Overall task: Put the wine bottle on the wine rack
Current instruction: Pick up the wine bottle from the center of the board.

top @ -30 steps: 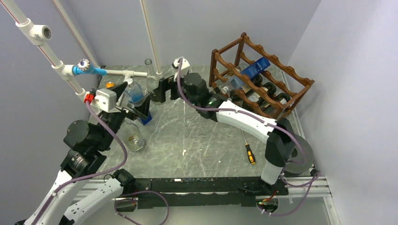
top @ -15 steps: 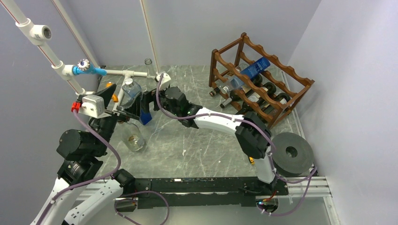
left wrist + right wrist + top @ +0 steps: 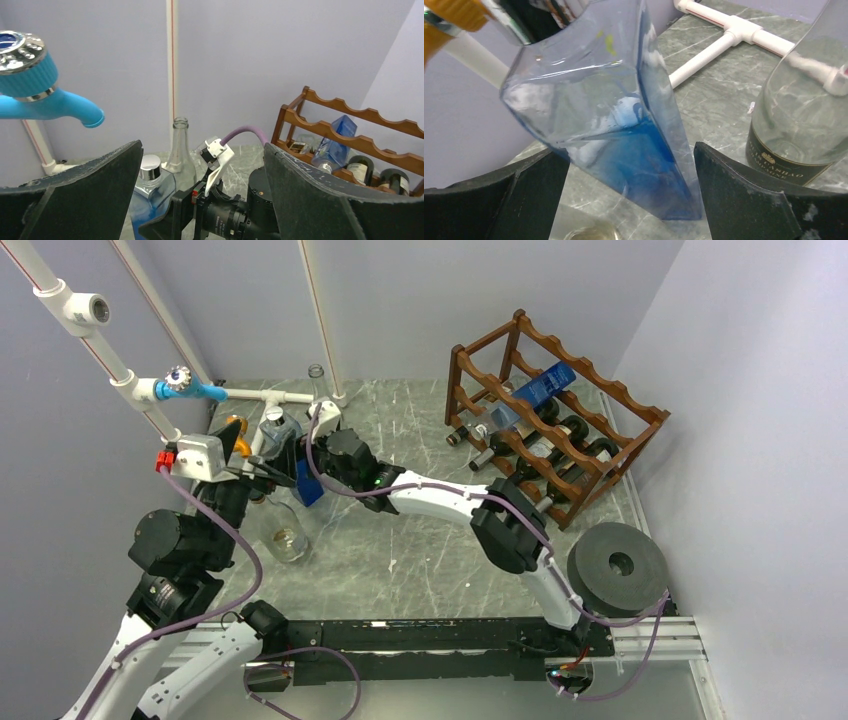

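The wine bottle (image 3: 283, 440) is square, blue-tinted glass with a silver cap, and it stands at the back left of the table. In the right wrist view the wine bottle (image 3: 624, 130) fills the gap of my right gripper (image 3: 631, 152), which is open, one finger on each side of its lower body. My left gripper (image 3: 202, 147) is open too, just left of the bottle, and faces the right wrist. The wine rack (image 3: 555, 415) stands at the back right with a blue bottle (image 3: 535, 390) on its upper rail and dark bottles below.
A tall clear bottle (image 3: 317, 380) stands behind the blue one; the clear bottle (image 3: 804, 100) has a dark label. Another clear glass bottle (image 3: 285, 537) stands nearer. A white pipe with a blue tap (image 3: 190, 390) crosses the back left. A grey disc (image 3: 617, 568) lies at the near right.
My right arm has swung left from beside the rack to the blue bottle, and its jaws now straddle it. The left gripper has drawn back a little to the left.
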`<state>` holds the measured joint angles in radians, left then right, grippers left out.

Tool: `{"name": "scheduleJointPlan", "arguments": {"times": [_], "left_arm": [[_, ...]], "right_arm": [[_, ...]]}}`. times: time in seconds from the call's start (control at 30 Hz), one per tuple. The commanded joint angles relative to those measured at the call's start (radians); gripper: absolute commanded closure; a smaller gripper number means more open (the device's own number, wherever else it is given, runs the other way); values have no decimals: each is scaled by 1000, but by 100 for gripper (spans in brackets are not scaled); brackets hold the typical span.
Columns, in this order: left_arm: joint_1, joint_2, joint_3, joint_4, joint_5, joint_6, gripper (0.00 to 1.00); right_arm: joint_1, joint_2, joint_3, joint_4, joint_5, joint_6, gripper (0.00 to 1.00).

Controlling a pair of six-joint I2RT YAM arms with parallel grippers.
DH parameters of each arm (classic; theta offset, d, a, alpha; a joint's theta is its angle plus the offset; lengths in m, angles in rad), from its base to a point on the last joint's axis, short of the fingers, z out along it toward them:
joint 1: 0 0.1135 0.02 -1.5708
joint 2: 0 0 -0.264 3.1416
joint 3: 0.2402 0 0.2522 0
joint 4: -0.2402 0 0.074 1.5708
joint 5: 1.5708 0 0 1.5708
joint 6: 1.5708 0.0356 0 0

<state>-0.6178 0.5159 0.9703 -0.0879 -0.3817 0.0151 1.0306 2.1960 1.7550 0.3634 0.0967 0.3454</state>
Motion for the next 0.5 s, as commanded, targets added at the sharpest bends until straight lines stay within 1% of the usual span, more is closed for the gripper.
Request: {"name": "scheduleJointPlan", "arguments": {"times": [0.0, 0.13, 0.2, 0.3, 0.4, 0.47], "left_arm": [[6, -11, 9, 17, -83, -9, 4], [7, -5, 10, 16, -116, -9, 5], [7, 0, 15, 8, -112, -9, 5], [7, 5, 12, 13, -110, -9, 5], [9, 9, 19, 2, -103, -9, 5], [9, 7, 12, 11, -109, -9, 5]], "right_arm": [[8, 45, 76, 26, 75, -53, 7], [19, 105, 140, 9, 127, -87, 10], [24, 117, 144, 30, 140, -104, 13], [29, 135, 150, 53, 131, -115, 19], [31, 148, 160, 65, 134, -118, 21], [31, 152, 160, 75, 140, -124, 24]]}}
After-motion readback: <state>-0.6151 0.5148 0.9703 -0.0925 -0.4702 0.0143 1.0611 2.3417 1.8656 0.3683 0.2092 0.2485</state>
